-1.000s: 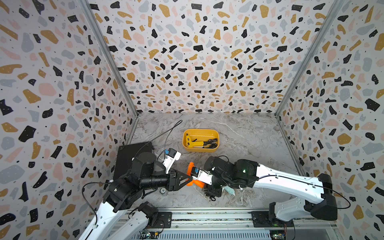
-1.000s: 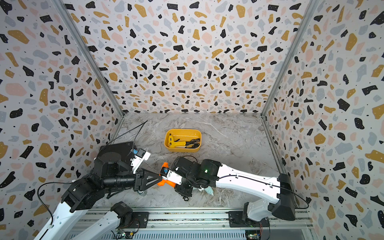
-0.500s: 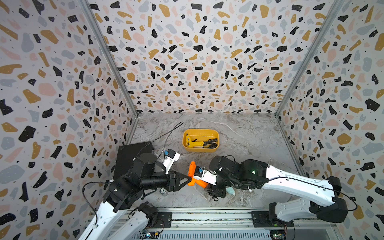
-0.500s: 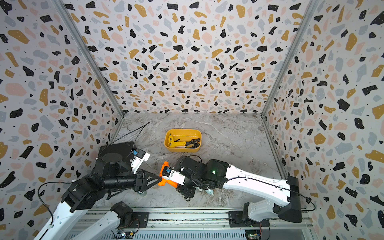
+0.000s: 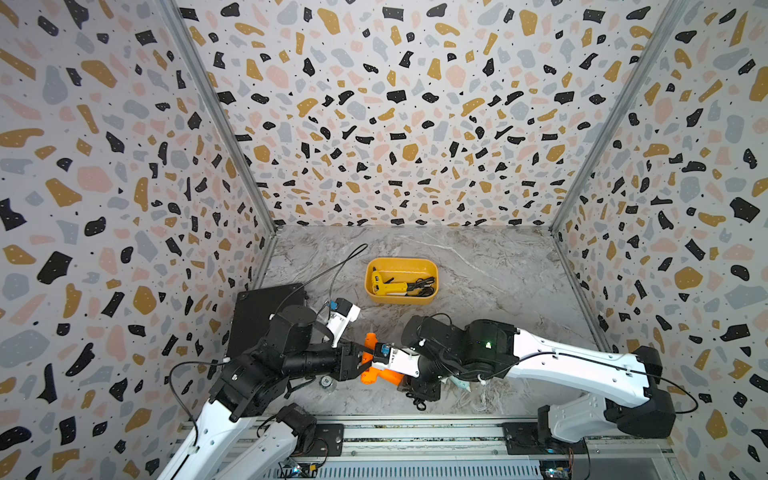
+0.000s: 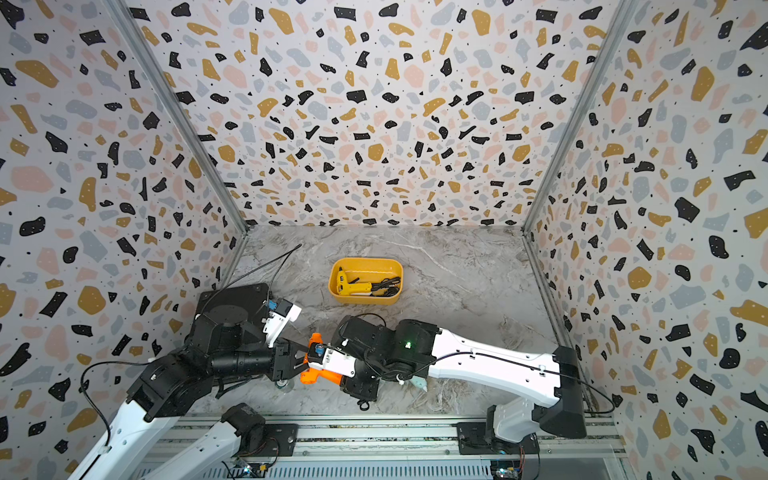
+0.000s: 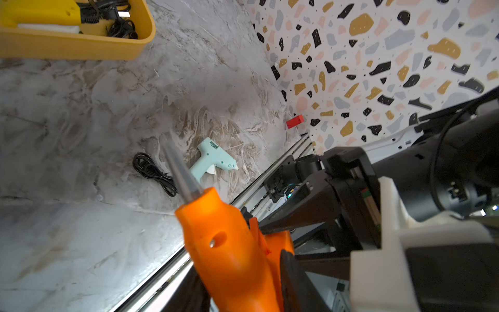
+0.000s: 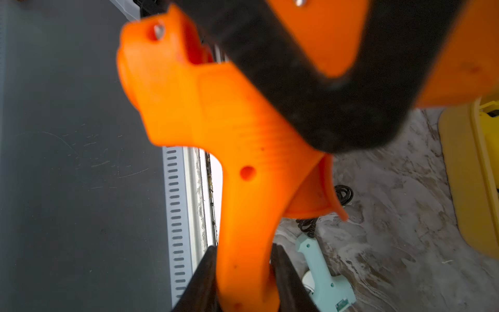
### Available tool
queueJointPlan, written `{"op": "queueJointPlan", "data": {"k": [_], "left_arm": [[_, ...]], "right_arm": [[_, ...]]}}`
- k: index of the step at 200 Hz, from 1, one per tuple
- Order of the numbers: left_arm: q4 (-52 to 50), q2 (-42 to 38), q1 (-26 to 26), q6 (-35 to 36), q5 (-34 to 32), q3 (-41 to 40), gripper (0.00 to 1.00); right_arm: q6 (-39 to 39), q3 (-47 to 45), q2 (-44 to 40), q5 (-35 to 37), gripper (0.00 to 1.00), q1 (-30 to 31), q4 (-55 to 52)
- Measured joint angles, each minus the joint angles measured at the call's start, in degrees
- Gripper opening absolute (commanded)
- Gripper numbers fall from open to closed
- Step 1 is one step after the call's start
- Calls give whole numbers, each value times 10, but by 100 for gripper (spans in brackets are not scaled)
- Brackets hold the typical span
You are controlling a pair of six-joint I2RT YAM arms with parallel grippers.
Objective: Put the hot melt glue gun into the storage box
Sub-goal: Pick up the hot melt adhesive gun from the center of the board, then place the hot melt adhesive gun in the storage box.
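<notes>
Orange glue gun (image 5: 370, 376) is held above the table (image 5: 478, 270) between the two arms: the right gripper (image 8: 244, 270) pinches its handle, and the left gripper (image 5: 358, 360) looks clamped across its body. With both holding, pulls in different directions could twist the gun from one grip; if the right lets go before the left bears firmly, it may drop. Just below them lie a mint glue gun (image 7: 213, 159) and a black cord (image 7: 152, 170), which a fall could strike. Farther ahead, well apart from both grippers, the storage box (image 5: 401, 300) already holds a yellow gun (image 5: 388, 286) and cable (image 5: 419, 286), so the newcomer could snag there or perch on the rim.
</notes>
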Motion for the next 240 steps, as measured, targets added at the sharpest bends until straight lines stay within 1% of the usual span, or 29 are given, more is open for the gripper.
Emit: {"op": "queueJointPlan", "data": {"k": [21, 24, 32, 42, 54, 63, 72, 87, 110, 137, 165, 194, 240], "left_arm": [[16, 1, 2, -21, 10, 0, 2], [16, 2, 3, -21, 11, 0, 0], [16, 2, 3, -25, 14, -2, 0], [21, 3, 3, -28, 16, -2, 0], [27, 4, 3, -30, 17, -2, 0], [33, 7, 3, -30, 19, -2, 0], [35, 14, 3, -25, 20, 1, 0], [31, 37, 5, -15, 13, 10, 0], [36, 101, 22, -5, 8, 46, 0], [75, 200, 49, -5, 3, 107, 0], [121, 304, 81, -9, -3, 176, 0], [193, 408, 110, -37, -4, 233, 0], [299, 560, 132, -103, -30, 300, 0]], "right_arm": [[-3, 0, 5, 16, 0, 2, 0], [-3, 0, 5, 17, 0, 2, 0], [-2, 0, 5, 25, 0, 3, -1], [-1, 0, 5, 34, 10, 3, -1], [2, -2, 2, 48, 32, 4, 2], [6, -8, -6, 59, 42, 6, 6], [9, -18, -19, 72, 49, 6, 12], [14, -31, -52, 97, 55, 6, 15], [14, -53, -124, 139, 58, 6, 13], [14, -62, -197, 177, 61, 5, -10], [17, -83, -260, 213, 61, 3, -42], [21, -116, -316, 231, 61, 2, -71], [22, -154, -375, 238, 61, 1, -82]]}}
